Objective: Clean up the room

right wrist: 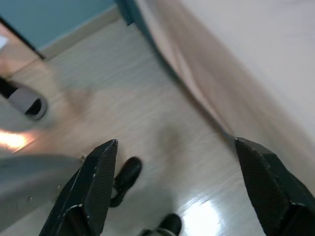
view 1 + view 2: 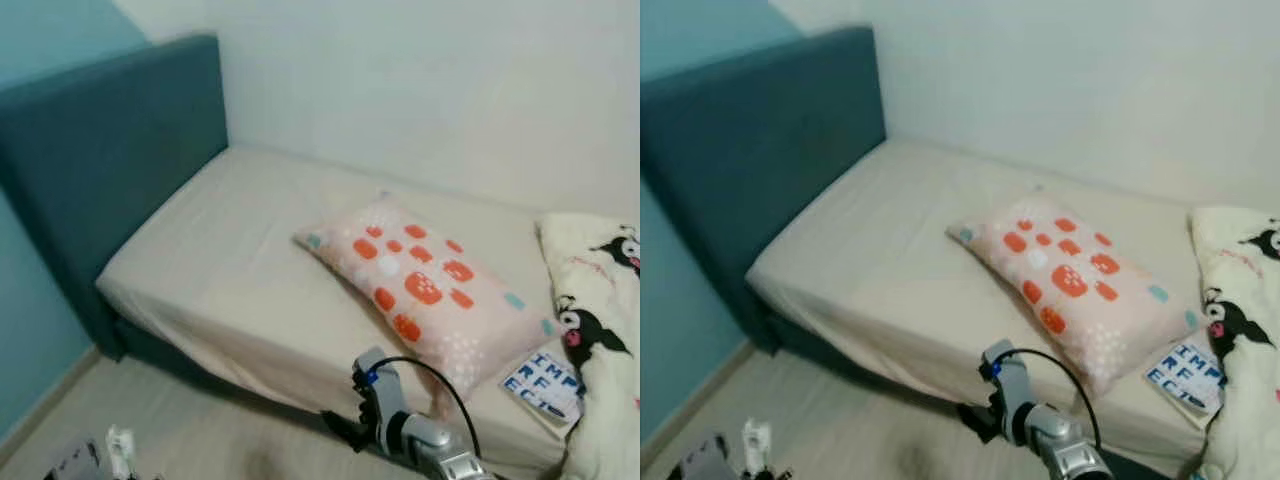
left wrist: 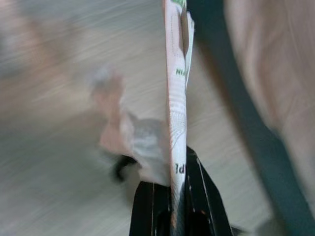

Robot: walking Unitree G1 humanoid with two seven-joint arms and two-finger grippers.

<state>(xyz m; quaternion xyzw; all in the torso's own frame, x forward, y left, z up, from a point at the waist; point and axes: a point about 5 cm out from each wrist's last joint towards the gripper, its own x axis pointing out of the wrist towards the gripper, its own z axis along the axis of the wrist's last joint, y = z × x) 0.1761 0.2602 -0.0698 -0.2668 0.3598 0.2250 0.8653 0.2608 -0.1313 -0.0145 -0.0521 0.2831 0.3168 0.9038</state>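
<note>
The left wrist view is motion-blurred: the flat packet point(image 3: 176, 98) pinched edge-on shows only unreadable print. The book point(image 2: 545, 385) lies partly under the blanket point(image 2: 600, 330), itself cropped.

I see teal headboard point(image 2: 110, 150), cream sheet on bed point(image 2: 230, 270), white wall point(image 2: 430, 90), pale wood-grain floor point(image 1: 147, 128). Pillow point(image 2: 425, 290): pale pink, orange blotches, white dots, few teal squares. Blanket point(image 2: 600, 330): cream, black-and-white cartoon character print. Book point(image 2: 545, 385): white cover, blue block letters. Left gripper point(image 3: 179, 196): black fingers pinching white packet point(image 3: 176, 88), green lettering. Right gripper point(image 1: 182, 191): black fingers.
</note>
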